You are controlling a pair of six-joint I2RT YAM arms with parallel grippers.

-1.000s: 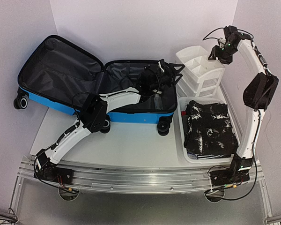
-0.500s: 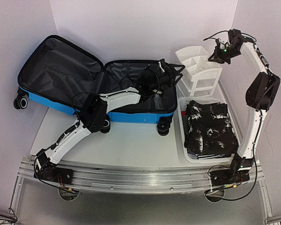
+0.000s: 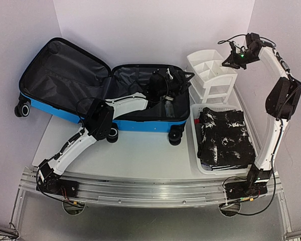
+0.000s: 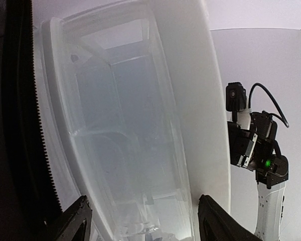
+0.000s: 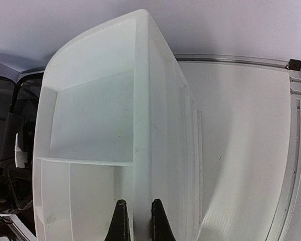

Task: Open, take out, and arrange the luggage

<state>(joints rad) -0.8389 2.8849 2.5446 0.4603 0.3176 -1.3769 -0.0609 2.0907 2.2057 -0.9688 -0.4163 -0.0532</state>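
The luggage (image 3: pixel 65 70) is laid open on the table (image 3: pixel 145 150), just left of the white drawer organizer (image 3: pixel 210 75), dark lining upward. The left gripper (image 4: pixel 143 223) is held over its right half, jaws spread wide with nothing between them. The right gripper (image 5: pixel 139 221) is poised above the organizer, jaws slightly open, empty.

surface: white table (image 3: pixel 145 150) | on it: open luggage (image 3: pixel 60 75); basket (image 3: pixel 194 138); drawer organizer (image 3: pixel 210 75)
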